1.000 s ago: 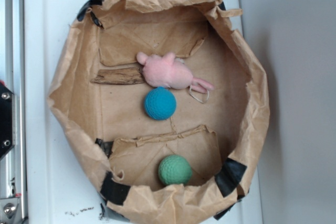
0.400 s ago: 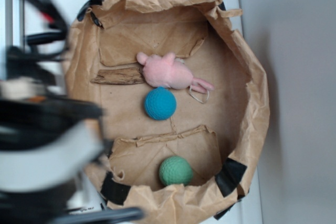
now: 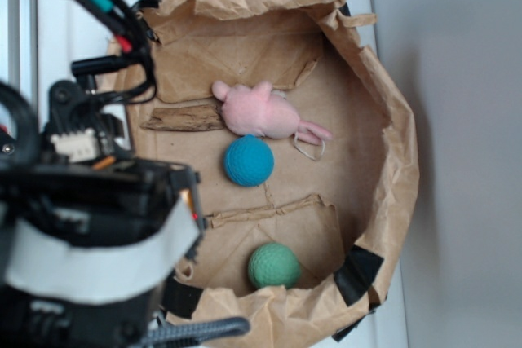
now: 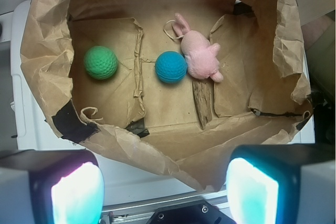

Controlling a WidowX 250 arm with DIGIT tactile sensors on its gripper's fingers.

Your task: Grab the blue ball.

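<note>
Wrist view looks down into the crumpled brown paper bag [image 4: 47, 77], and the blue ball [image 4: 170, 67] sits near the middle of its floor, touching the pink plush toy [image 4: 201, 59] on one side. Green ball [image 4: 101, 62] lies well apart on the other side, past a paper fold. A piece of wood [image 4: 202, 104] rests just beside the plush. Pincer [image 4: 164, 190] hangs outside the bag's near wall, fingers [image 4: 77, 192] spread wide, holding nothing. Exterior view: the arm [image 3: 90, 226] fills the left side, blue ball [image 3: 249, 160] clear of it, white surface [image 3: 65, 38] underneath.
</note>
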